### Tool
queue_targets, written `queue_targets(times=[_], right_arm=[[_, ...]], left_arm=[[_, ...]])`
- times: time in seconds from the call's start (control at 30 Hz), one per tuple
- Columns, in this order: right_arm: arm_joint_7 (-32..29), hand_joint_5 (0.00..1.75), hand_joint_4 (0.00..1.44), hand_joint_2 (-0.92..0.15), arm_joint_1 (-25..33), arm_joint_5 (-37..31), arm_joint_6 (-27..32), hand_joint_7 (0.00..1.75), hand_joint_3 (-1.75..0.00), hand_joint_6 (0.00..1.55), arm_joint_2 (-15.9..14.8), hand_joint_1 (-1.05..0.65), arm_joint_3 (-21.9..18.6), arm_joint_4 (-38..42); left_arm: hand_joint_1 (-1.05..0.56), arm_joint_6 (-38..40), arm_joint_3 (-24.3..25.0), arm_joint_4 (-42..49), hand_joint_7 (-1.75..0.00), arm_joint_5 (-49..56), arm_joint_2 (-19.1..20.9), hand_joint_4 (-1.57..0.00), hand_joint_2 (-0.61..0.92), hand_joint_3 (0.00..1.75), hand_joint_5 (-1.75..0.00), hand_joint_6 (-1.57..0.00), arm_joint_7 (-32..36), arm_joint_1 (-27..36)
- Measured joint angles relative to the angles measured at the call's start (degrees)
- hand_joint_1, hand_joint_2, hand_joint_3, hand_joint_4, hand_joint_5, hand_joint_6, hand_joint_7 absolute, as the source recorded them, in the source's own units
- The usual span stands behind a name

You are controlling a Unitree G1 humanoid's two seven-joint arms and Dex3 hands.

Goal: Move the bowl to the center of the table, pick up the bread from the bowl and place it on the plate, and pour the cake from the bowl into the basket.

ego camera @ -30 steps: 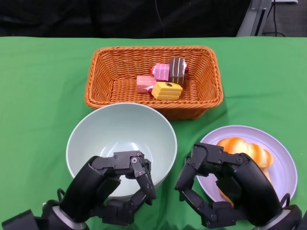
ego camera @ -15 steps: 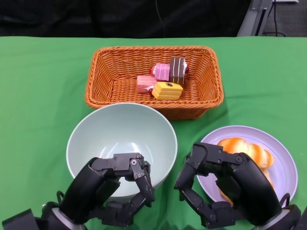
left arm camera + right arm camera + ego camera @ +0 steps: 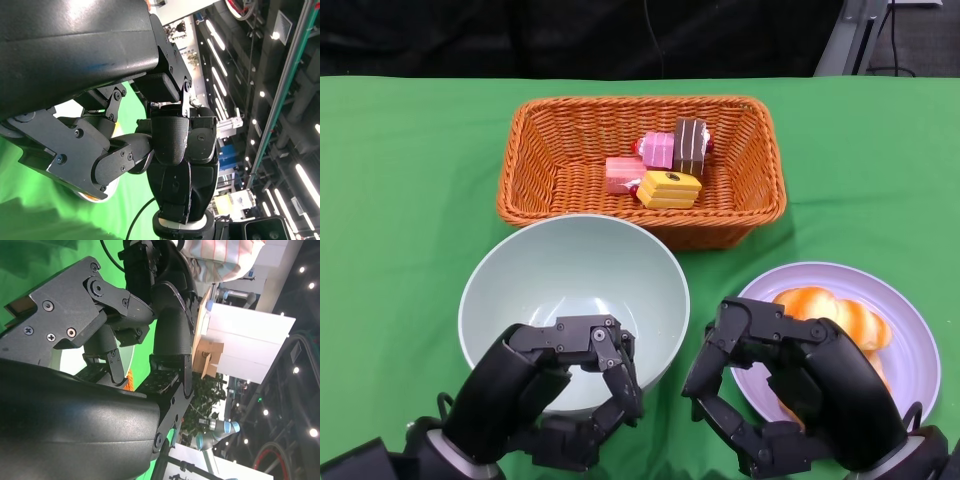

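Wicker basket with cake pieces, smooth pale bowl empty at table centre, glossy bread on lilac plate show clearly only from the head camera; wrist views are mostly black shells. Left hand and right hand have fingers curled on nothing, right one hiding part of the bread

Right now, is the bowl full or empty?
Empty: the bowl shows only its bare inside in the head view, though the left hand covers its near rim.

Green table bears basket, bowl, plate.
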Motion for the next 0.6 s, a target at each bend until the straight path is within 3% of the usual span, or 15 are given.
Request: queue_targets(times=[0.33,0.6], right_arm=[[-0.72,1.58,0.80,-0.41,0.63,-0.40,1.17,1.32,-1.17,0.74,0.23,-0.19,1.05,-2.38],[-0.70,1.61,0.80,-0.42,0.82,0.65,3.10,1.35,-1.16,0.73,0.07,-0.21,1.18,-3.97]], left_arm=[[-0.14,1.58,0.44,-3.06,-1.40,-0.01,0.04,-0.81,0.47,1.23,-1.61,-0.79,0.62,0.27],[-0.13,2.76,0.43,-4.59,-1.41,-0.04,0.21,-0.79,0.50,1.17,-1.61,-0.77,0.63,1.04]])
